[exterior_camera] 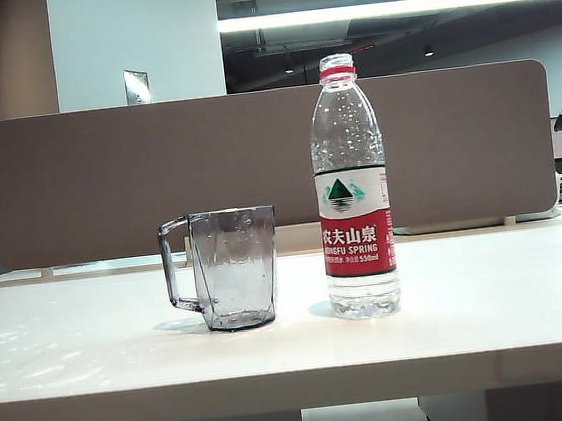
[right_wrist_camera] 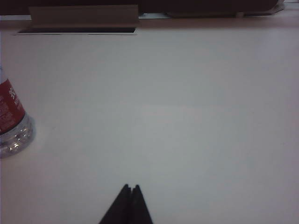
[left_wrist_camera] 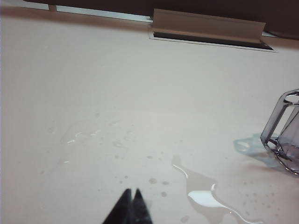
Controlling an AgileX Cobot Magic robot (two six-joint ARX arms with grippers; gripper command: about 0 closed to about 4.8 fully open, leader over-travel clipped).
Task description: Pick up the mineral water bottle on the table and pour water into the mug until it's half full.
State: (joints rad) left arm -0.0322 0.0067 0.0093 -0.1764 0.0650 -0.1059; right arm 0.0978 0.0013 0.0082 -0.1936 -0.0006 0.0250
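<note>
The mineral water bottle point(exterior_camera: 352, 188) stands upright on the white table point(exterior_camera: 491, 299), with its red neck ring and red-and-white label facing the exterior camera. Just left of it stands the clear grey mug point(exterior_camera: 229, 268), handle pointing left; I cannot tell whether it holds any water. No arm shows in the exterior view. In the left wrist view my left gripper point(left_wrist_camera: 132, 192) is shut and empty above the table, with the mug point(left_wrist_camera: 285, 130) off to one side. My right gripper point(right_wrist_camera: 131, 187) is shut and empty too, well apart from the bottle's base point(right_wrist_camera: 11, 126).
A puddle point(left_wrist_camera: 203, 189) and scattered drops of water lie on the table between the left gripper and the mug. A grey partition point(exterior_camera: 107, 178) runs along the table's far edge, with a cable slot point(left_wrist_camera: 210, 35) in front of it.
</note>
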